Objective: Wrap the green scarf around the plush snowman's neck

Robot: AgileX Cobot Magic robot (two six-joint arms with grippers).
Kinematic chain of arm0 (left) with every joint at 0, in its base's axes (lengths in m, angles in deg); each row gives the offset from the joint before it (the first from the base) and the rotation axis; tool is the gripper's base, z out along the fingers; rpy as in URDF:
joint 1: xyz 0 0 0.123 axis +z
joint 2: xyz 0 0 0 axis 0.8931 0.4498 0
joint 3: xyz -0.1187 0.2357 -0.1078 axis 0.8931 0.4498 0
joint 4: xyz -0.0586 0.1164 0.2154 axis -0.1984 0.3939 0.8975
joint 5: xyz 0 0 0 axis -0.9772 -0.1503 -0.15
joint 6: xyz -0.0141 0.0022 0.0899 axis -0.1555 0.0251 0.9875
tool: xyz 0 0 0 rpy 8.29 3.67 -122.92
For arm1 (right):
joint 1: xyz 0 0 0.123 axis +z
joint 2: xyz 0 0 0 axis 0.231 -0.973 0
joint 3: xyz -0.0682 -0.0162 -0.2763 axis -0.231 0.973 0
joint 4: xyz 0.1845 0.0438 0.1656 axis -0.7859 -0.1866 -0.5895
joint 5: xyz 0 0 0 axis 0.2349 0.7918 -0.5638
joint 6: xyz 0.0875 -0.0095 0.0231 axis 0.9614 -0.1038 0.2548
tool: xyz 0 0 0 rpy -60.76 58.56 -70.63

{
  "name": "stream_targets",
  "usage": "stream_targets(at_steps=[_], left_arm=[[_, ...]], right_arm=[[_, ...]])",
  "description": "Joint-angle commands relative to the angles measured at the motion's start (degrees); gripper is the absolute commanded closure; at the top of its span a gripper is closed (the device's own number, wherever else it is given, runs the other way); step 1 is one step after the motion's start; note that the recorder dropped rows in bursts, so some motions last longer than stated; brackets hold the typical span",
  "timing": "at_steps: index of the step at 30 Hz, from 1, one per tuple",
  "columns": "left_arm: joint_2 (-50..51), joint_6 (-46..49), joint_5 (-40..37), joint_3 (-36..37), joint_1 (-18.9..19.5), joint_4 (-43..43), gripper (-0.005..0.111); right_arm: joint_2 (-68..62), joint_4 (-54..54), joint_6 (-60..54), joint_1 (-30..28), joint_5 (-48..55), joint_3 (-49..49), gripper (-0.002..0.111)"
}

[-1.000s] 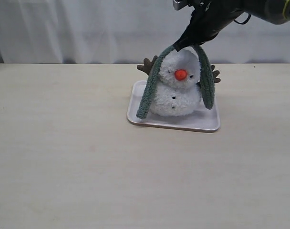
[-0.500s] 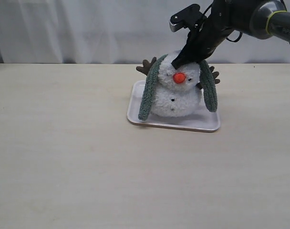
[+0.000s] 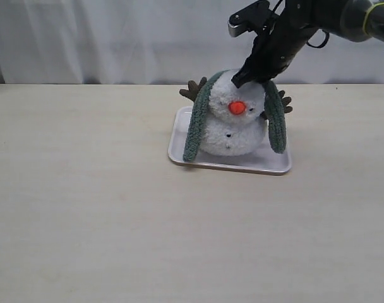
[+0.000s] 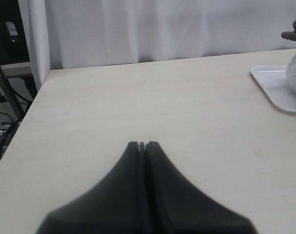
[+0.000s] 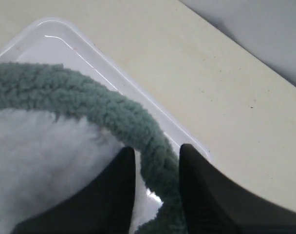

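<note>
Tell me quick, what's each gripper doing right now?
Left gripper: shut, empty.
Right gripper: open, jaws astride the green scarf, not visibly squeezing it.

Pale wood-grain table (image 3: 84,208), a white rounded-corner tray (image 3: 255,163) flat on it, right of centre toward the back.

On my feed the plush snowman (image 3: 233,129) is fluffy white with an orange nose (image 3: 237,108), small black buttons (image 3: 228,135) and brown arms (image 3: 192,90). I see the green scarf (image 3: 195,126) as plain muted grey-green. The tray (image 3: 274,165) is glossy white, the table (image 3: 84,208) pale beige with faint grain, and the curtain (image 3: 116,38) white. The left gripper (image 4: 142,144) and right gripper (image 5: 157,150) are black.
</note>
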Motion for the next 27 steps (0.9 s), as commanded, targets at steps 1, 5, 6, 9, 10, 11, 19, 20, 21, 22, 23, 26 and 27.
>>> stream_targets(at_steps=[1, 5, 6, 9, 10, 11, 19, 20, 21, 22, 23, 26, 27], left_arm=[[-0.1, -0.3, 0.8, 0.1, 0.2, -0.2, 0.107], [-0.1, -0.3, 0.8, 0.1, 0.2, -0.2, 0.107], [-0.1, -0.3, 0.8, 0.1, 0.2, -0.2, 0.107], [-0.1, -0.3, 0.8, 0.1, 0.2, -0.2, 0.107], [-0.1, -0.3, 0.8, 0.1, 0.2, -0.2, 0.107], [-0.1, -0.3, 0.8, 0.1, 0.2, -0.2, 0.107], [-0.1, -0.3, 0.8, 0.1, 0.2, -0.2, 0.107], [-0.1, -0.3, 0.8, 0.1, 0.2, -0.2, 0.107], [-0.1, -0.3, 0.8, 0.1, 0.2, -0.2, 0.107], [-0.1, -0.3, 0.8, 0.1, 0.2, -0.2, 0.107], [-0.1, -0.3, 0.8, 0.1, 0.2, -0.2, 0.107], [-0.1, -0.3, 0.8, 0.1, 0.2, 0.0, 0.107], [-0.1, -0.3, 0.8, 0.1, 0.2, 0.0, 0.107]], right_arm=[[2.9, 0.1, 0.2, -0.1, 2.6, -0.3, 0.074], [5.2, 0.3, 1.3, -0.1, 4.6, -0.3, 0.074], [5.7, 0.3, 1.6, -0.1, 5.2, -0.3, 0.074], [6.9, 0.3, 2.5, -0.1, 7.3, -0.3, 0.074], [7.1, 0.3, 2.8, -0.1, 8.2, -0.3, 0.074], [7.3, 0.3, 3.0, -0.1, 9.1, -0.3, 0.074], [7.5, -7.4, 6.2, -4.9, 17.9, -0.3, 0.074], [7.5, -11.5, 5.1, -6.5, 19.1, -0.3, 0.074], [7.5, -14.5, 4.0, -7.5, 19.7, 0.1, 0.074], [7.7, -18.2, 2.6, -8.6, 20.0, 0.7, 0.074], [8.0, -21.5, 0.6, -9.5, 20.1, 2.1, 0.072], [9.0, -25.5, -2.2, -10.8, 18.9, 7.0, 0.064], [9.3, -24.9, -2.2, -10.8, 18.0, 9.0, 0.062]])
